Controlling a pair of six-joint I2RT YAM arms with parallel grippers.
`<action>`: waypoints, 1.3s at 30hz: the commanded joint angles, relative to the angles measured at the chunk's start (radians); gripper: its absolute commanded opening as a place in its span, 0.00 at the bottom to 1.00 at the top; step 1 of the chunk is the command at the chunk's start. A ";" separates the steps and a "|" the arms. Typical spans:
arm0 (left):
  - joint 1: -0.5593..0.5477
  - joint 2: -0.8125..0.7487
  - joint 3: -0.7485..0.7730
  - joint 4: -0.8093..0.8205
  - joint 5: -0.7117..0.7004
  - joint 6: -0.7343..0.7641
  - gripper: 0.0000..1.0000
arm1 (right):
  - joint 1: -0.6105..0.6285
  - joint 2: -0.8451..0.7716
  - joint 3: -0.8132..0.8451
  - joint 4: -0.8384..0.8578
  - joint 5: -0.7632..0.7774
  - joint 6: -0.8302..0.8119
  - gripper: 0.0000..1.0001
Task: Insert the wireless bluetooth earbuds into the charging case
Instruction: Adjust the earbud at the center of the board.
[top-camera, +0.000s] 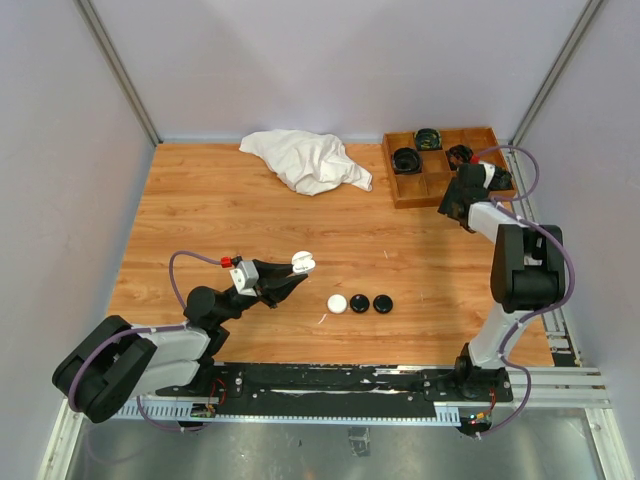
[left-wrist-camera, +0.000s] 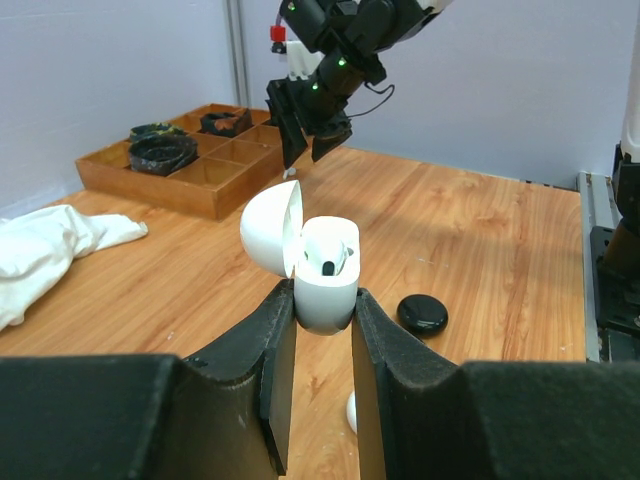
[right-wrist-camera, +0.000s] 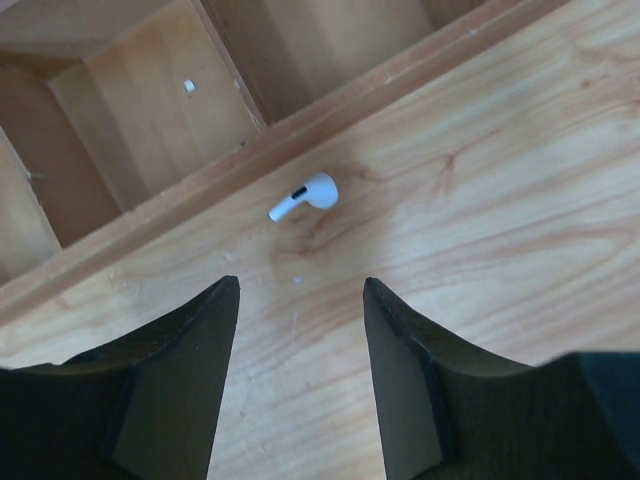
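My left gripper (left-wrist-camera: 322, 300) is shut on the base of a white charging case (left-wrist-camera: 327, 262) and holds it upright above the table, its lid (left-wrist-camera: 268, 226) swung open to the left. It also shows in the top view (top-camera: 302, 262). A white piece sits in one slot of the case; the other slot looks dark. A white earbud (right-wrist-camera: 306, 196) lies on the wood just outside the tray wall (right-wrist-camera: 300, 135). My right gripper (right-wrist-camera: 300, 285) is open above the table, the earbud just ahead of its fingertips.
A wooden compartment tray (top-camera: 412, 192) at the back right holds coiled black items. A white cloth (top-camera: 305, 160) lies at the back. One white (top-camera: 337, 303) and two black round cases (top-camera: 371, 302) sit in a row mid-table. A white speck (right-wrist-camera: 189, 86) lies in a tray compartment.
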 joint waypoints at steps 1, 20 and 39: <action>0.000 -0.001 0.002 0.011 0.004 0.011 0.00 | -0.047 0.059 0.050 0.064 0.018 0.078 0.52; -0.001 0.006 0.004 0.006 0.006 0.013 0.00 | -0.083 0.239 0.256 -0.058 -0.046 0.153 0.41; -0.004 -0.010 0.009 -0.013 0.012 0.013 0.00 | -0.095 0.243 0.288 -0.239 -0.101 0.103 0.27</action>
